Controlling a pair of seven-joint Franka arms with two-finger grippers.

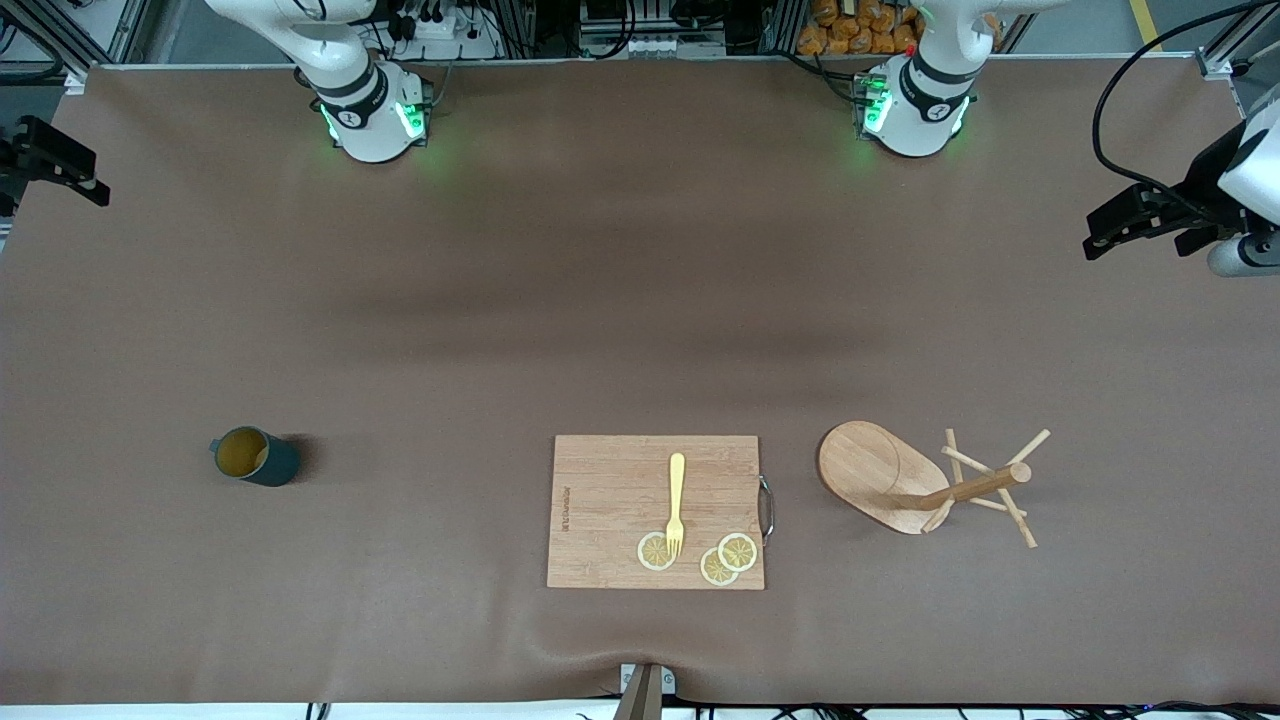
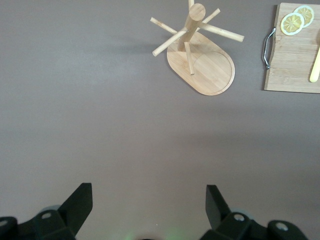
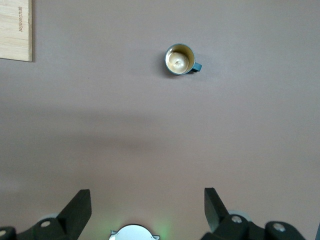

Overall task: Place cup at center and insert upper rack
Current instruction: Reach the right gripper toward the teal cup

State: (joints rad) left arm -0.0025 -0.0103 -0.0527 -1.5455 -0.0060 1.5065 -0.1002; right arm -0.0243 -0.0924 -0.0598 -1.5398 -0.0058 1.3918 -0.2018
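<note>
Nearest to us sits the cutting board, printed along one short edge with writing too small to read. On it lie a yellow fork and 3 lemon slices, its metal handle facing the upper rack. That rack stands upright just beside the board, toward the left arm's end: light wood, oval base, central post, thin pegs. The cup, dark teal with a tan inside, stands upright toward the right arm's end, handle at 9 o'clock in the front view. Higher up, the left gripper waits empty, fingers wide apart, over bare table. The right gripper does the same.
</note>
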